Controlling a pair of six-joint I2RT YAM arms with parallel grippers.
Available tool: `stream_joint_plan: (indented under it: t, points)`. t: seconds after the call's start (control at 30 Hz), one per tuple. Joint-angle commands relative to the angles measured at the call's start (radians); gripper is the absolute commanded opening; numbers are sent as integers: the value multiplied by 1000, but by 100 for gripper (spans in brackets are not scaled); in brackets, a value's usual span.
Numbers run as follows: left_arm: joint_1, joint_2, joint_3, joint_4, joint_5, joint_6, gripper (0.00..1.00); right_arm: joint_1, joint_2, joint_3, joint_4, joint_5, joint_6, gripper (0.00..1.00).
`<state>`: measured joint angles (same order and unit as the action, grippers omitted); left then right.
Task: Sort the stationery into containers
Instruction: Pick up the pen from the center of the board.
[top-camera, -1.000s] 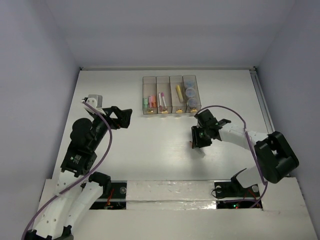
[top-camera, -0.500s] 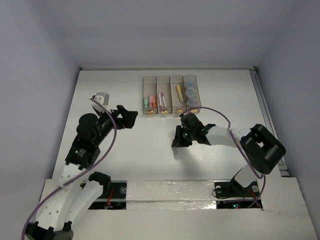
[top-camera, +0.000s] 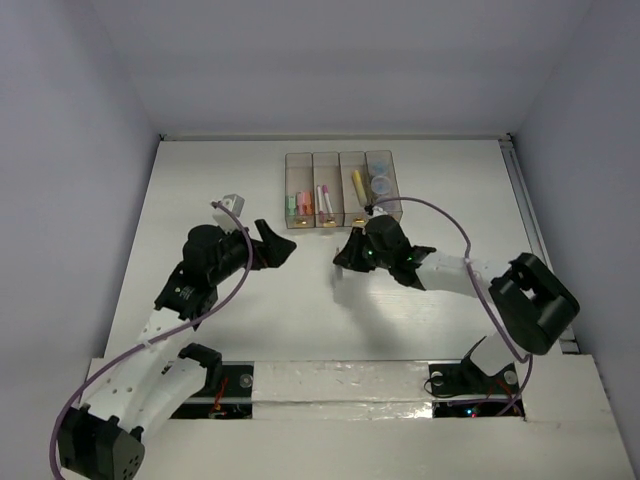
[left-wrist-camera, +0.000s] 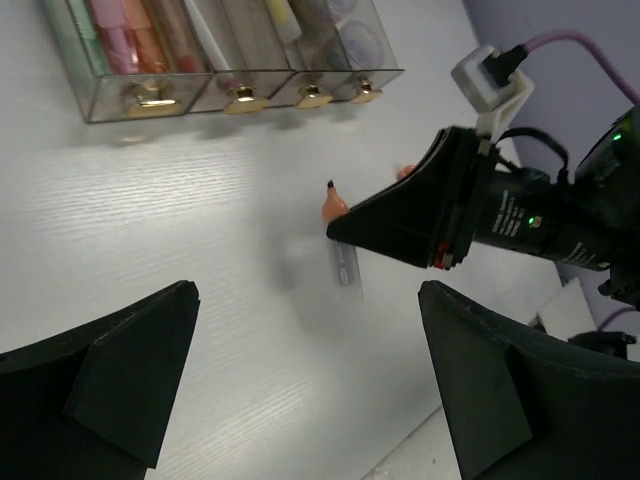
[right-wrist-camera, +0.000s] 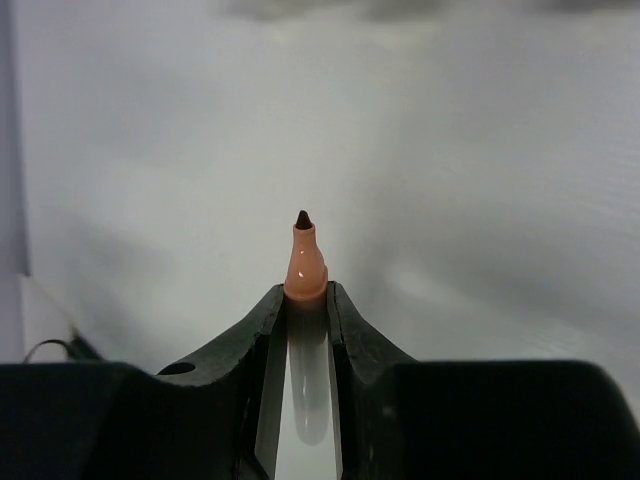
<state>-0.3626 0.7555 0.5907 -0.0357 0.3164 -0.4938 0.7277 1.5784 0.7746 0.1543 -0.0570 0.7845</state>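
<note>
My right gripper (right-wrist-camera: 306, 300) is shut on an orange-tipped marker (right-wrist-camera: 305, 262) with a pale body, its dark nib pointing away from the wrist. In the top view this gripper (top-camera: 346, 256) hovers just in front of the containers (top-camera: 343, 218), a row of four joined bins with gold knobs. The bins hold green, pink and orange sticks, two white-magenta sticks, a gold stick (top-camera: 358, 185) and jars with bluish lids (top-camera: 380, 185). My left gripper (top-camera: 276, 247) is open and empty, to the left of the right one. The left wrist view shows the held marker (left-wrist-camera: 333, 206) and the bins (left-wrist-camera: 105, 95).
The white table (top-camera: 300, 310) ends in walls at the back and sides. A rail (top-camera: 527, 215) runs along the right edge. The right arm's cable (top-camera: 455, 222) loops above the table near the bins.
My right gripper has moved left and toward the bins, now holding the marker. My left arm has swung right and forward, its gripper still open.
</note>
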Motion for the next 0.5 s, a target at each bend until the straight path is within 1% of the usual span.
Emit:
stream_joint_plan:
  t: [0.0, 0.03, 0.13, 0.2, 0.23, 0.3, 0.33, 0.47]
  points:
    - [-10, 1, -31, 166, 111, -80, 90, 7, -121, 19, 166, -19, -21, 19]
    - [-21, 2, -41, 216, 131, -95, 88, -2, -138, 15, 207, -45, 1, 19]
    - [-30, 19, -63, 282, 205, -137, 84, -13, -198, -8, 293, -134, 51, 18]
    - [-30, 19, -78, 309, 217, -150, 82, -13, -225, -11, 317, -173, 65, 19]
    - [-39, 19, -87, 348, 225, -173, 80, -13, -230, -15, 347, -184, 79, 19]
    - [-39, 16, -117, 397, 250, -198, 78, -13, -230, -26, 395, -222, 110, 19]
    - [-39, 18, -124, 434, 256, -209, 76, -13, -221, -32, 451, -240, 145, 19]
    - [-39, 33, -132, 485, 291, -242, 75, -13, -173, -54, 606, -320, 234, 19]
